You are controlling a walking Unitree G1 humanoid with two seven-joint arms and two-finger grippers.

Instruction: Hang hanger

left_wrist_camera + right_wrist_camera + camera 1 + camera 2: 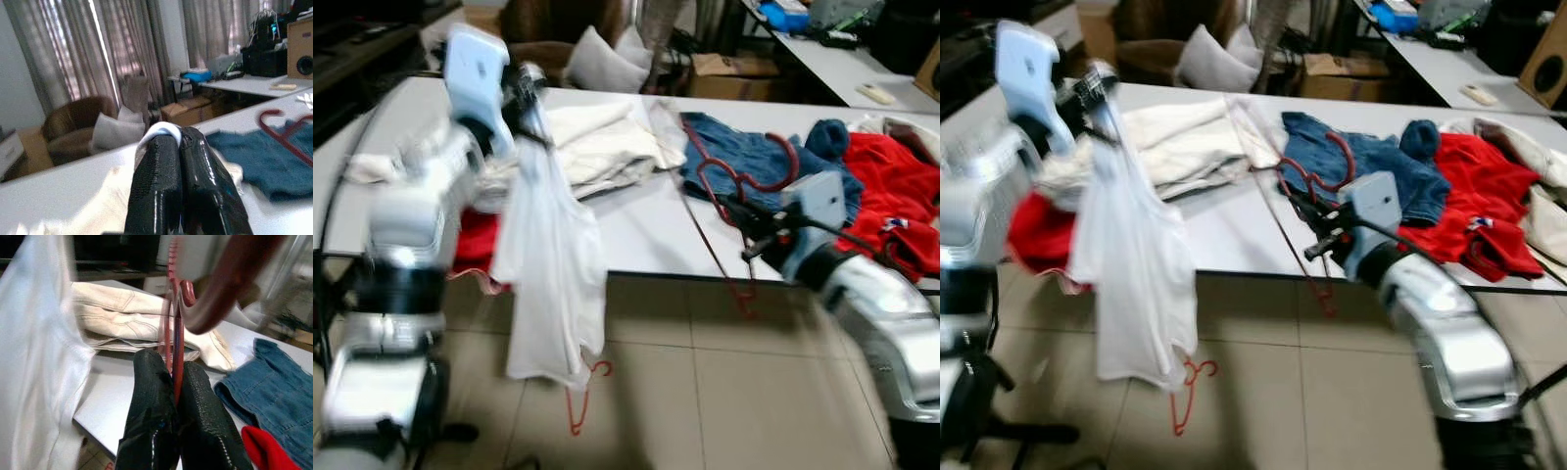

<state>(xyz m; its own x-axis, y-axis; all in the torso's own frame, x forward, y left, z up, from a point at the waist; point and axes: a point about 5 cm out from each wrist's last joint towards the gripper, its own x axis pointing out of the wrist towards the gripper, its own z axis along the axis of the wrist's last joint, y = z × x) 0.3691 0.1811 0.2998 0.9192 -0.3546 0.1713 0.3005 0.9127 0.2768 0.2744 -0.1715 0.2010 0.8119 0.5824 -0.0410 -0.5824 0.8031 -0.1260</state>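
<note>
My left gripper, jaws clamped on a white garment, held it off the table's near edge. My right gripper, closed on a red hanger, hovered over that edge. Beyond lay cream clothes and jeans.

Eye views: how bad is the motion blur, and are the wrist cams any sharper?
Left eye view: both arms smeared, the left gripper holding the white garment softest; table fairly crisp. Right eye view: same, right gripper streaked. Left wrist view: fingers sharp, curtains backlit. Right wrist view: fingers sharp on the red hanger, its near hook blurred.
</note>
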